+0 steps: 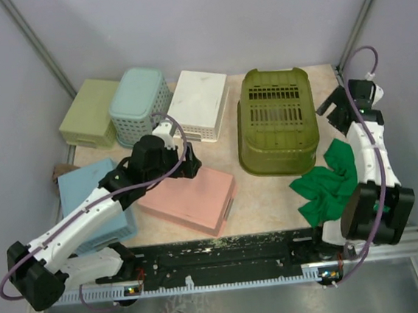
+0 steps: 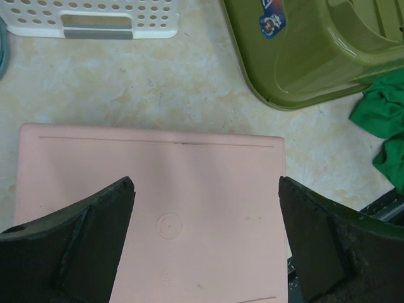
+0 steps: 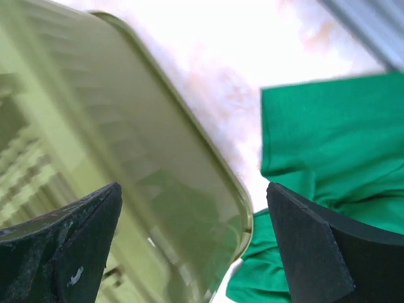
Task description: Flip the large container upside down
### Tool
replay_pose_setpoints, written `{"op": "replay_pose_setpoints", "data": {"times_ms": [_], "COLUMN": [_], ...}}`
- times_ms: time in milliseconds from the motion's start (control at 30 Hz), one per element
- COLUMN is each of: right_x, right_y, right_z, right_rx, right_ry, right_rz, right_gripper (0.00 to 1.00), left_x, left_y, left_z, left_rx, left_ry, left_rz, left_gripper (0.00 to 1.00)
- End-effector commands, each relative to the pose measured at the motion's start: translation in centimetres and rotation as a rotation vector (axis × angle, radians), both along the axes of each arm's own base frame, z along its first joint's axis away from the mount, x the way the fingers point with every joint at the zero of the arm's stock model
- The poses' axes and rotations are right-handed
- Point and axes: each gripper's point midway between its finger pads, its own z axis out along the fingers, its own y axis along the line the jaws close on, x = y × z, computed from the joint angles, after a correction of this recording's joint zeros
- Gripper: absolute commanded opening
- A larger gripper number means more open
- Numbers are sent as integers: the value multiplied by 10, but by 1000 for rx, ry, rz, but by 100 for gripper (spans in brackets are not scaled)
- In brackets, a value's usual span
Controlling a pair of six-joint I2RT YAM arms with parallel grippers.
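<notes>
The large container [image 1: 276, 120] sits base-up on the desk [image 1: 265, 199], right of centre toward the back (slotted bottom facing up, wide rim down). The right jaws stand apart and empty, just beside its right wall. A green cloth [image 1: 328, 182] lies by its near-right corner. The left jaws, also apart, hover over a pink box [image 1: 190, 195].

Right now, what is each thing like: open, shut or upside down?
Tub: upside down, slotted base up.
Pink box: base up.
Teal basket: upside down.
Cloth: crumpled, by the tub.
Left tool: open, empty, above the pink box.
Right tool: open, empty, by the tub.
</notes>
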Motion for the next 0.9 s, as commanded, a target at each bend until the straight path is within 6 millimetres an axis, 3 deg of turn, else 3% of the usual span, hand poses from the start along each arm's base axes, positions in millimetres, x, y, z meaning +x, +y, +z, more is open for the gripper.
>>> {"op": "replay_pose_setpoints", "data": {"times_ms": [0, 100, 200, 267, 400, 533, 667, 867], "right_x": [-6, -18, -33, -41, -53, -69, -72, -80], "right_y": [29, 66, 79, 77, 73, 60, 60, 54], "right_z": [130, 175, 188, 179, 134, 101, 96, 114], "right_rx": [-306, -451, -513, -528, -526, -487, -489, -490], "right_ry": [-256, -343, -377, -373, -281, -176, -144, -199], "right_rz": [132, 224, 242, 241, 247, 131, 144, 89], "right_gripper": [97, 97, 97, 97, 97, 97, 98, 98], "left_x": [19, 32, 42, 48, 53, 52, 46, 34], "left_y": [9, 21, 23, 23, 12, 6, 7, 14], "left_z": [15, 17, 29, 38, 52, 50, 47, 51], "left_rx": [3, 38, 58, 68, 62, 59, 58, 16], "left_ry": [-41, -64, -92, -108, -123, -95, -81, -112], "left_rz": [128, 221, 250, 252, 196, 178, 163, 150], "left_gripper": [100, 100, 100, 100, 100, 100, 100, 100]}}
